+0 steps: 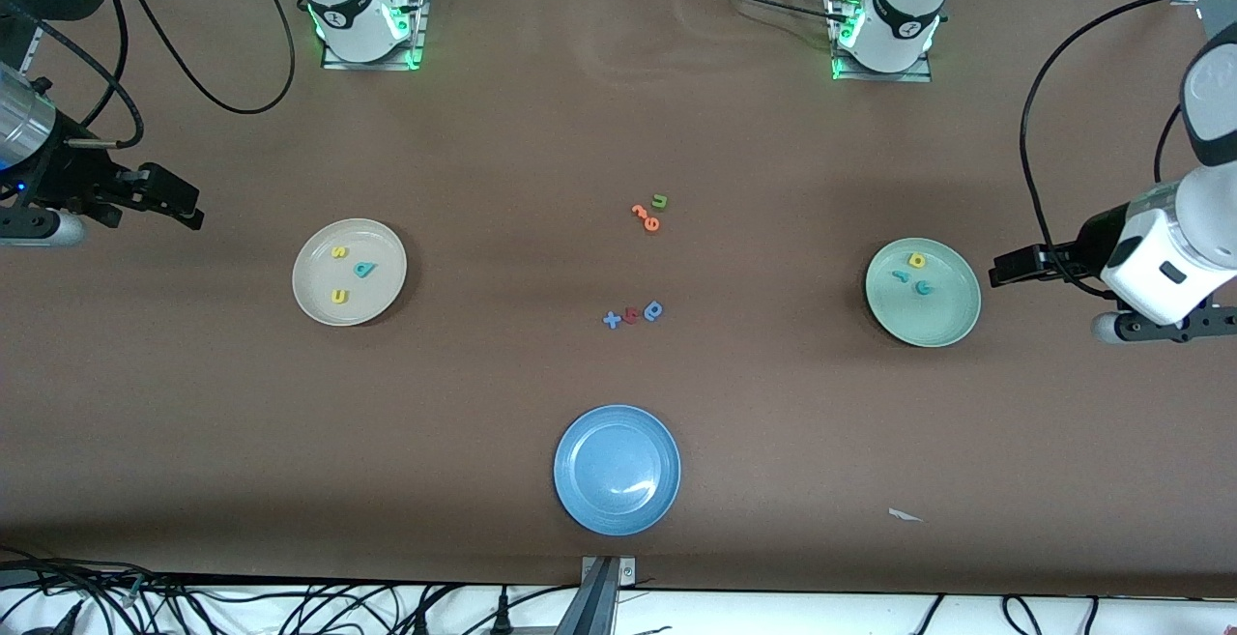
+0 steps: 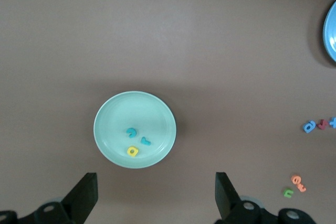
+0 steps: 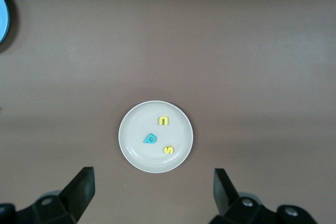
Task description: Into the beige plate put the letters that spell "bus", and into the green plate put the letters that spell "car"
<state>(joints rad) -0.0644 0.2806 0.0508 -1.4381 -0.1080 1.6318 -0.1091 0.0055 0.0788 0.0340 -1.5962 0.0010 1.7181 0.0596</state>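
The beige plate (image 1: 379, 293) (image 3: 135, 129) holds a yellow "s" (image 1: 338, 252) (image 3: 168, 150), a teal "b" (image 1: 363, 269) (image 3: 150, 139) and a yellow "u" (image 1: 339, 297) (image 3: 164, 120). In the green plate (image 1: 945, 322) (image 2: 114, 119) lie a yellow "a" (image 1: 916, 259) (image 2: 132, 151), a teal "r" (image 1: 900, 276) (image 2: 145, 141) and a teal "c" (image 1: 925, 288) (image 2: 131, 131). My right gripper (image 1: 182, 202) (image 3: 154, 190) hangs open and empty over bare table beside the beige plate. My left gripper (image 1: 1007, 270) (image 2: 156, 192) hangs open and empty beside the green plate.
A blue plate (image 1: 617, 469) sits near the table's front edge. Mid-table lie two orange letters with a green "u" (image 1: 649, 213), and nearer the camera a blue "x", a red letter and a blue "a" (image 1: 633, 314). A white scrap (image 1: 905, 515) lies near the front edge.
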